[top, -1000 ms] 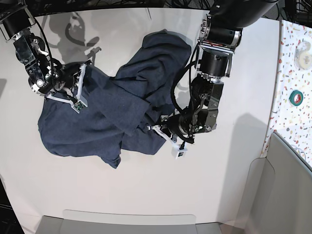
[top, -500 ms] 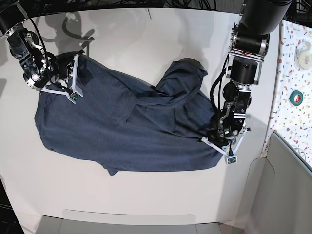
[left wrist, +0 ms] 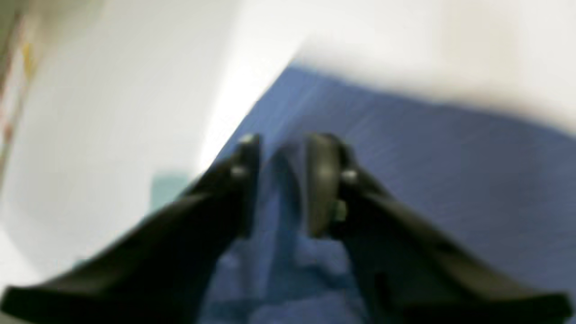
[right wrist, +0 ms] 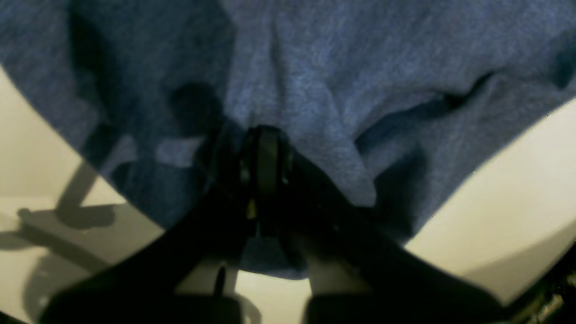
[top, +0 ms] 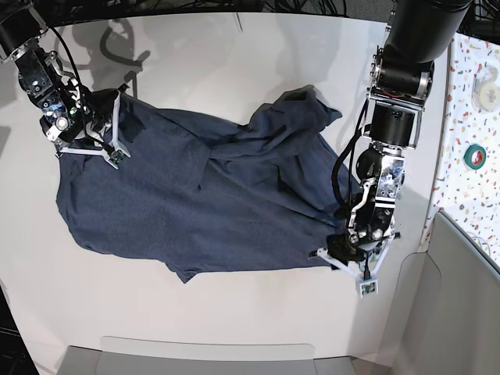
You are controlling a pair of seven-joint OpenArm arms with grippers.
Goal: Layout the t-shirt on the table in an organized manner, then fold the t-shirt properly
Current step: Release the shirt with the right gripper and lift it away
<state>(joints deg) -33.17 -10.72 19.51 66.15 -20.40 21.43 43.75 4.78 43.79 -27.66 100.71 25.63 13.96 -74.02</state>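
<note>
The dark navy t-shirt (top: 203,203) lies spread across the white table (top: 234,312), plain side up, with a bunched fold at its upper right. My left gripper (top: 345,251) is opening at the shirt's lower right corner, low over the table. The blurred left wrist view shows blue cloth (left wrist: 427,171) beyond the fingers of that gripper (left wrist: 281,180). My right gripper (top: 109,129) is shut on the shirt's upper left edge. In the right wrist view this gripper (right wrist: 265,148) pinches the fabric (right wrist: 337,67).
A speckled side surface (top: 469,195) stands at the right edge with a green tape roll (top: 474,155) and a white roll (top: 488,78). A grey bin (top: 457,312) is at the lower right. A grey tray edge (top: 203,355) runs along the front.
My left gripper has pulled the shirt's corner right, then toward the table's front. The shirt went from bunched to stretched wide. My right gripper pulled its edge to the upper left.
</note>
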